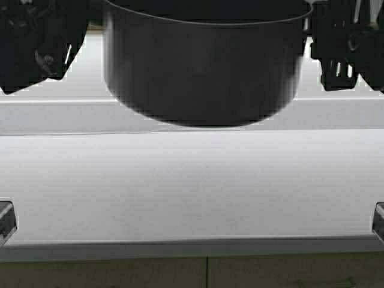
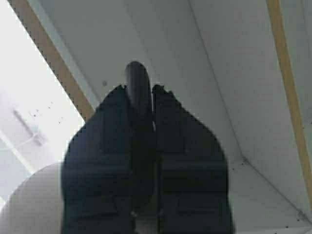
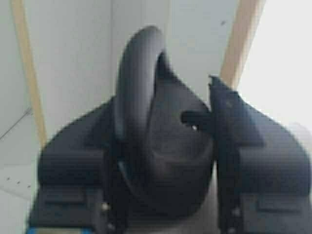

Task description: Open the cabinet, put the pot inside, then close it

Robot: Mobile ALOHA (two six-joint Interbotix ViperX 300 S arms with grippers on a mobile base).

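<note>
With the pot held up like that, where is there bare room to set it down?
The white counter under the raised pot lies bare, from the back ledge to the front edge. Up top is crowded: left gripper and right gripper clamp the pot's handles.

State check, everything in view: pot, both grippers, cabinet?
pot: lifted off the white counter, upright, held by both side handles
left gripper: jaws shut on a pot handle
right gripper: jaws shut on the other pot handle
cabinet: open, grey inside showing in both wrist views
</note>
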